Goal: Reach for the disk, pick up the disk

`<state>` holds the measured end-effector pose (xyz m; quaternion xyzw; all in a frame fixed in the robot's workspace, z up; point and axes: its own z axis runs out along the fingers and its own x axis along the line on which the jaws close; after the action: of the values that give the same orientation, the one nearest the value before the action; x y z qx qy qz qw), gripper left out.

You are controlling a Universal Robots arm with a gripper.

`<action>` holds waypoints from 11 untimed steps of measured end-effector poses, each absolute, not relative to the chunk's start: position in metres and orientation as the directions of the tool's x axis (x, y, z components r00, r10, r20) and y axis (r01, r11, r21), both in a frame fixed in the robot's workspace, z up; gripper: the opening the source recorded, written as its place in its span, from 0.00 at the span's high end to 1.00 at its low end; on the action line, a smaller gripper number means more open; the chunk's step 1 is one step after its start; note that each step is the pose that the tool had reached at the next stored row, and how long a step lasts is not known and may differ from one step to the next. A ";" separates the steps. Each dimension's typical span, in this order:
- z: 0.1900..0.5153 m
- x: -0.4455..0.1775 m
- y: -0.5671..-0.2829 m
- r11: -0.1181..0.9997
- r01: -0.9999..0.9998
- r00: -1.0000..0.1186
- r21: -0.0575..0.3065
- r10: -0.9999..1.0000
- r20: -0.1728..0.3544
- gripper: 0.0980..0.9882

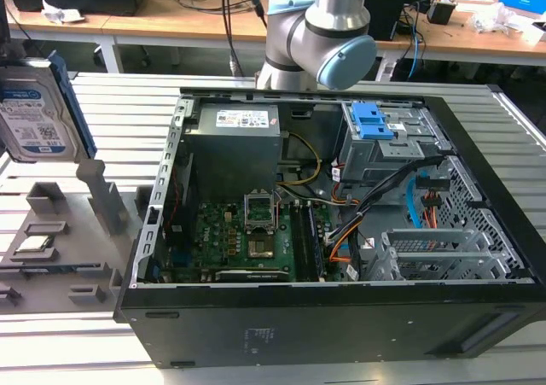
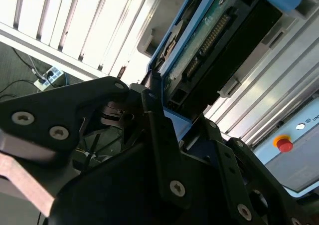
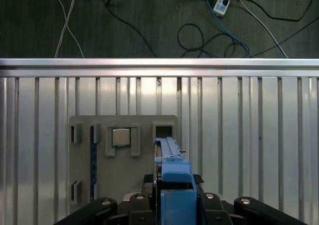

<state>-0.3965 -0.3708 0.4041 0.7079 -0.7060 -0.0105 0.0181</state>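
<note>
The disk (image 1: 34, 116) is a silver hard drive with a white-and-blue label and a blue bracket. It hangs upright in the air at the exterior view's far left, above the grey fixture tray (image 1: 60, 231). In the first wrist view its blue bracket edge (image 3: 174, 182) stands between the black fingers of my gripper (image 3: 174, 200). In the second wrist view my gripper (image 2: 167, 110) is shut on the disk (image 2: 214, 40), whose circuit-board side and connector face the camera.
An open computer case (image 1: 324, 231) lies on the slatted metal table (image 1: 111, 112) to the exterior view's right of the tray. The tray holds a small square silver chip (image 3: 120, 136) and an empty slot (image 3: 163, 131). Cables and a power strip (image 3: 222, 3) lie on the floor beyond the table edge.
</note>
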 end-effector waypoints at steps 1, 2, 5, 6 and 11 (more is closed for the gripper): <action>0.407 -0.396 -0.371 -0.002 -0.999 0.003 0.041 -1.000 0.011 0.70; 0.410 -0.396 -0.371 -0.002 -0.999 0.003 0.041 -1.000 0.011 0.70; 0.417 -0.396 -0.371 -0.002 -0.999 0.003 0.041 -1.000 0.011 0.70; 0.420 -0.395 -0.371 -0.003 -0.999 0.003 0.041 -1.000 0.011 0.70; 0.438 -0.394 -0.371 -0.002 -0.999 0.003 0.042 -1.000 0.011 0.70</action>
<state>-0.3940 -0.3708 0.4381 0.7079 -0.7060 -0.0109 0.0184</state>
